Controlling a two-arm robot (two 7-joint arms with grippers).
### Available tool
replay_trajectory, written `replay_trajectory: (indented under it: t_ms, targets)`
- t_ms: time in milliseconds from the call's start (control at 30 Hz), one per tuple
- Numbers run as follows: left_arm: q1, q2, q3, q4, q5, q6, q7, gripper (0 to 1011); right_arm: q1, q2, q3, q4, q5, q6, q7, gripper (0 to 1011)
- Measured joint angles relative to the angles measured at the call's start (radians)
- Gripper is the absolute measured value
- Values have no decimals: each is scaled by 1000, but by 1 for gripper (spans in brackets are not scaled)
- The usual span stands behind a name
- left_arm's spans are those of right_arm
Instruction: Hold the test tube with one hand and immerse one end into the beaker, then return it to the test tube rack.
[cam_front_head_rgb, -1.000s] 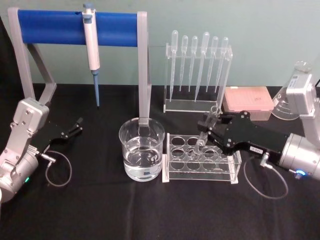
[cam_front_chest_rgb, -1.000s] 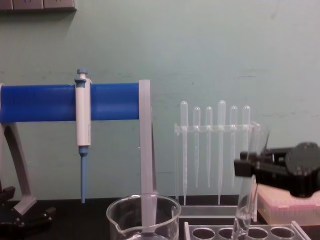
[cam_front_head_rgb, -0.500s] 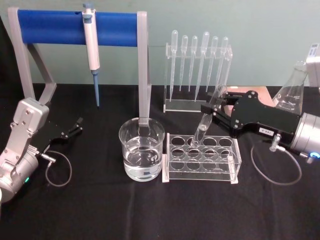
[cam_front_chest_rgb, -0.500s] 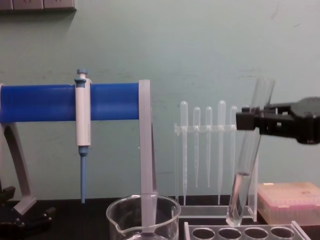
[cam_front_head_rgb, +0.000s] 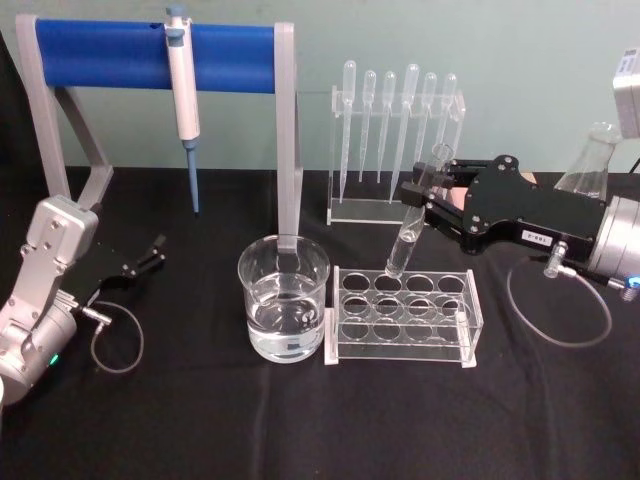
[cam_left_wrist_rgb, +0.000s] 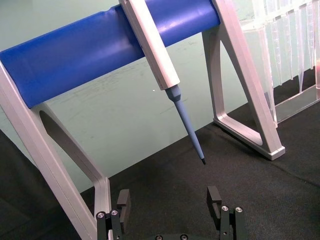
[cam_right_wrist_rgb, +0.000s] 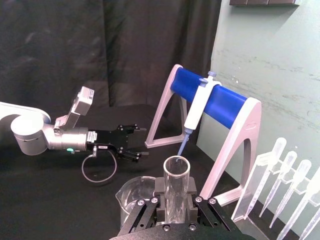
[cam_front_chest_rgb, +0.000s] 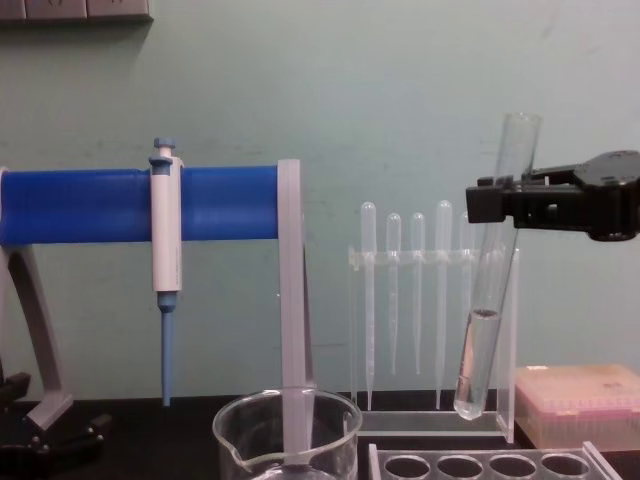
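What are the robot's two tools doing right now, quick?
Left tool: open, holding nothing.
Right tool: closed on the test tube, held above the rack.

Bright, even light — soft glints on beaker (cam_front_head_rgb: 284, 300) glass; black tablecloth (cam_front_head_rgb: 200, 420) matte, dark.

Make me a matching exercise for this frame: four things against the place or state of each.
1. test tube
2. beaker
3. left gripper
4. pipettor

A. hanging on the blue bar
B. open, low at the left
C. tilted, above the rack, in the right gripper
D. holding clear liquid

Pairs: 1-C, 2-D, 3-B, 4-A
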Motion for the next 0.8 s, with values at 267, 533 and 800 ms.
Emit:
replay_trajectory:
  t_ms: [267, 533, 800]
  targets:
    - [0, 0, 0, 0, 0, 0, 0, 1000, 19, 4, -11, 0, 1, 5, -1, 235]
    - [0, 0, 0, 0, 0, 0, 0, 1000, 17, 4, -10, 1, 1, 5, 0, 235]
    - [0, 0, 0, 0, 0, 0, 0, 1000, 15, 3, -9, 1, 1, 5, 0, 235]
